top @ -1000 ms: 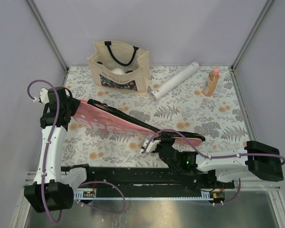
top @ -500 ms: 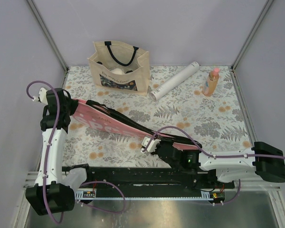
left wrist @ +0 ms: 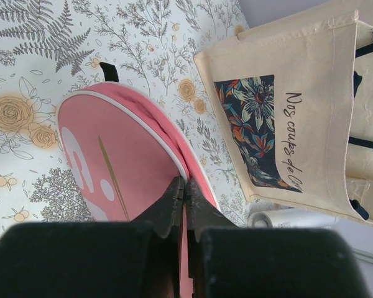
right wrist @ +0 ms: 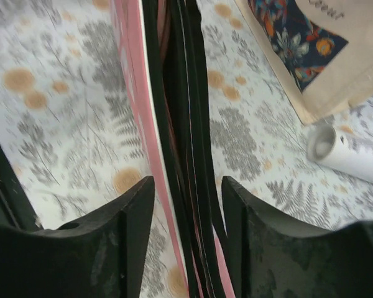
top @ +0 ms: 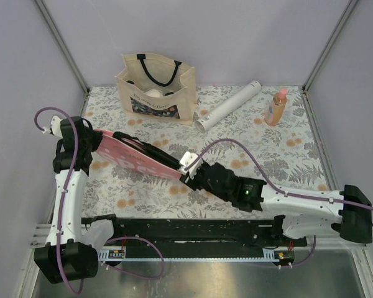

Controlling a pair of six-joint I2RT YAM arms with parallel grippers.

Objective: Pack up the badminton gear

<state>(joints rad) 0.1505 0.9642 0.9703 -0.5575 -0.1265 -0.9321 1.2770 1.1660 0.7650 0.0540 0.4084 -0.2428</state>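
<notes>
The pink racket-shaped case (top: 137,158) is held up slanted over the floral table, with black straps along its upper edge. My left gripper (top: 92,135) is at the case's wide end, and the left wrist view shows that gripper (left wrist: 185,184) shut on the rim of the case (left wrist: 124,155). My right gripper (top: 186,171) is further down the case and stands open. In the right wrist view its fingers (right wrist: 133,208) straddle the case's edge and black straps (right wrist: 177,124) without pressing them. The case's narrow end is hidden under the right arm. A long white tube (top: 229,105) lies at the back.
A beige cloth tote (top: 156,90) with dark straps stands at the back left, close behind the case. An orange bottle (top: 276,107) with a pink cap stands at the back right. Walls close in the table on three sides. The black rail of the arm bases runs along the near edge.
The right gripper has opened and slid left up the case towards its middle. The left gripper has shut on the case's wide end. The case has stayed in about the same place.
</notes>
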